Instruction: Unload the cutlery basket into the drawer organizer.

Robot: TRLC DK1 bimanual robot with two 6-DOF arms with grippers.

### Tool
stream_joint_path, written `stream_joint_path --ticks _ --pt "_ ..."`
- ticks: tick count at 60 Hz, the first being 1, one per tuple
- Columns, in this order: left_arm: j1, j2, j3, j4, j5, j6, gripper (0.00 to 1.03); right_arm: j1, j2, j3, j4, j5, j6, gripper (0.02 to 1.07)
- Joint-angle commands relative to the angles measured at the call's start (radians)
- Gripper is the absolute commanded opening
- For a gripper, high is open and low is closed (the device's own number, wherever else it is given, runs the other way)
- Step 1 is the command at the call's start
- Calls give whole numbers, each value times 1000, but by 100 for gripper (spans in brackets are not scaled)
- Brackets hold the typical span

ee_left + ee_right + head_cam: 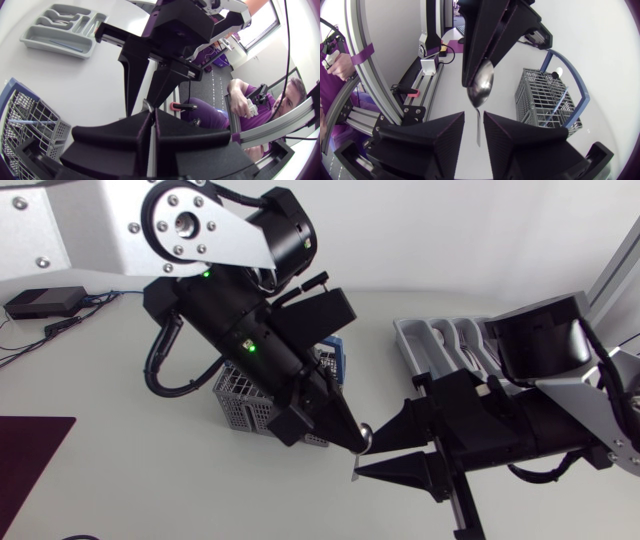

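My left gripper (355, 438) hangs in front of the cutlery basket, shut on a metal spoon (481, 89) near its bowl. The spoon's handle (478, 131) points down between the fingers of my right gripper (474, 125). These fingers stand close on both sides of the handle with a small gap showing, so that gripper is open. In the left wrist view, the left gripper (152, 117) is pressed shut, with the right gripper (147, 100) just ahead of it. The grey wire basket (240, 395) has a blue handle and still holds a thin pale blue piece (555, 107). The grey drawer organizer (440, 345) lies behind my right arm.
A dark mat (30, 450) lies at the table's left front edge. A black box with cables (45, 302) sits at the back left. Bare table shows between the basket and the organizer (60, 30).
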Motion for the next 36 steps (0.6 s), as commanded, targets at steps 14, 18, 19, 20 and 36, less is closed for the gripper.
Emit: stream_joint_path --ticks 14,18,19,20,36 --pt "-7 20 30 -10 22 15 3 9 -17 0 -19 -7 -23 10" --pt "-5 20 30 -10 22 13 3 9 -20 -1 -27 -5 -23 9" --pt "-5 20 30 -10 22 15 4 9 -21 -1 -28 -5 -24 9" --pt "-5 20 30 -10 22 13 3 11 -21 -3 -31 -5 -24 8" --pt "41 37 61 0 38 -39 49 20 -50 -9 -70 15 -27 8"
